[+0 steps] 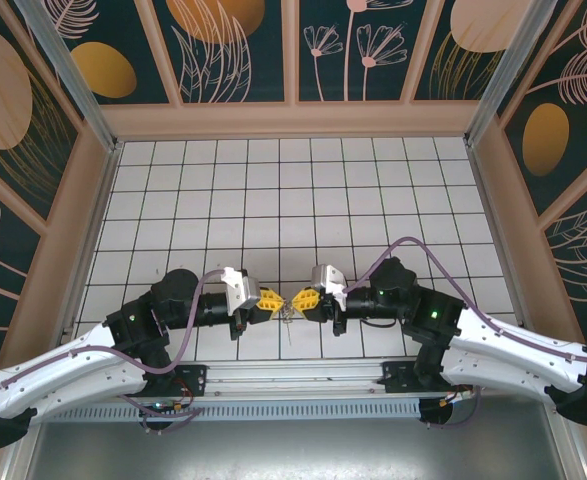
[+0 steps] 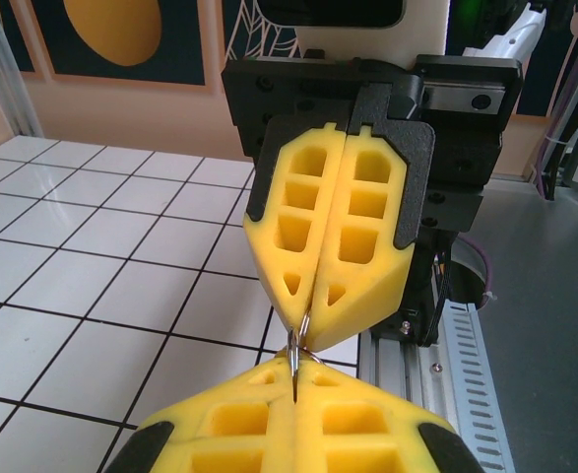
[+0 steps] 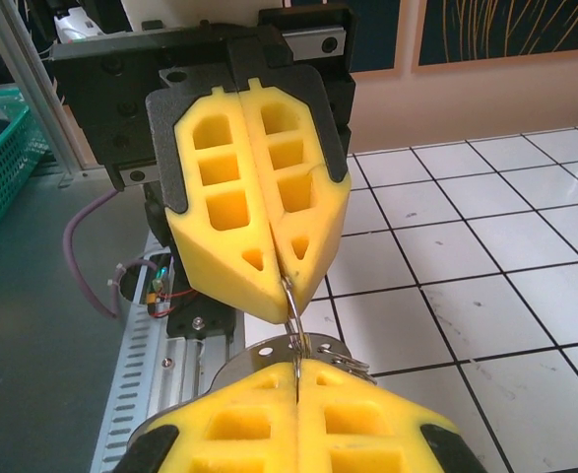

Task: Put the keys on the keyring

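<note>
Silvery thin metal bridges the two hands at lower centre of the top view, above the desk [image 1: 273, 200]. It is the keyring [image 3: 291, 313], and the left hand [image 1: 273, 300] and right hand [image 1: 301, 300] meet tip to tip, each pressed together and pinching it, with the keys [image 1: 288, 314] apparently dangling just below, too small to sort out. Note for you: both grips sit at the very tips, so any twist or pull between the arms could slip the loop free and drop the bunch onto the desk.
</note>
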